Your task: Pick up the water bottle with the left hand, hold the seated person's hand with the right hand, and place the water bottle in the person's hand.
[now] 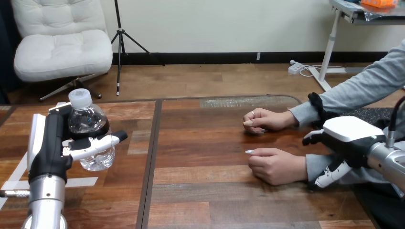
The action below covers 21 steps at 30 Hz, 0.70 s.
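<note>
A clear water bottle (93,126) with a white cap is held up off the table at the left by my left hand. My left hand (47,143) is against its left side, with the thumb (98,143) lying across its front and dark fingers showing through it from behind. The person's near hand (274,164) rests loosely curled on the table at the centre right. My right hand (351,138) sits over that hand's grey-sleeved wrist, fingers curled over the far side and thumb under the near side. The person's far hand (265,119) lies on the table just beyond.
The wooden table (205,200) has a dark seam running front to back left of centre. White tape strips (19,174) lie on it by my left arm. A bare stretch of tabletop separates the bottle from the person's hands.
</note>
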### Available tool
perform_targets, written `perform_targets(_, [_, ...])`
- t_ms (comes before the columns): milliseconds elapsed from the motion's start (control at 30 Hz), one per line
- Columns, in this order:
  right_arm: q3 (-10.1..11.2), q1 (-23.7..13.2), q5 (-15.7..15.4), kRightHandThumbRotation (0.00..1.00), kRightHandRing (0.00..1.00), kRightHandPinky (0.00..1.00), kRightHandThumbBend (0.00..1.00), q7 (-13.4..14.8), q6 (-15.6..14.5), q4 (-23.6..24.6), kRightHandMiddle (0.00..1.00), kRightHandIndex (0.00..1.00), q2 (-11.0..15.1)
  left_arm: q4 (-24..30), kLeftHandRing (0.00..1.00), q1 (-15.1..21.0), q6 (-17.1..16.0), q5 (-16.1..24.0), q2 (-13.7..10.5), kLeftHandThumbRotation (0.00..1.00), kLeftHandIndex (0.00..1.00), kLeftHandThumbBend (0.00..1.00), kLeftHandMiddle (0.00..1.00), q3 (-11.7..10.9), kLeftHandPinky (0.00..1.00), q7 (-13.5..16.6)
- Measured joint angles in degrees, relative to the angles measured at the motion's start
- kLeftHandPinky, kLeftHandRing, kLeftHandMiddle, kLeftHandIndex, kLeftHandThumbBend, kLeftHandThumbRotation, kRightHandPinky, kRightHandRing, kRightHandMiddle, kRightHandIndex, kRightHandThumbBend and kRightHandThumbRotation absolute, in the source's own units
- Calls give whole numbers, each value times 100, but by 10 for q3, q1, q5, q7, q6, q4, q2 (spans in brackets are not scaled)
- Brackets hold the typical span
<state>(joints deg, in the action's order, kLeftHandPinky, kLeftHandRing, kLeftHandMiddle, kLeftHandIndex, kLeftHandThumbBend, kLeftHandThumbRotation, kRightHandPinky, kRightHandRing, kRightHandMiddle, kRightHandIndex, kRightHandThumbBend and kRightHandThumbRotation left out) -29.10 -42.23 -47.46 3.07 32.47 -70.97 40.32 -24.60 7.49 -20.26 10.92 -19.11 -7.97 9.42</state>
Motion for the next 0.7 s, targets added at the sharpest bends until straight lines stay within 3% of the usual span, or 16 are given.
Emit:
perform_targets(333, [-18,-4,-8,43,82,81,100,8,-2,-7,83,81,-1,0,35,0,6,0,0,0,41,86,40,0,31,0])
perform_targets(700, [-25,-6,-8,40,82,81,100,3,-10,-14,83,81,-2,0,34,-2,8,0,0,0,41,86,40,0,31,0])
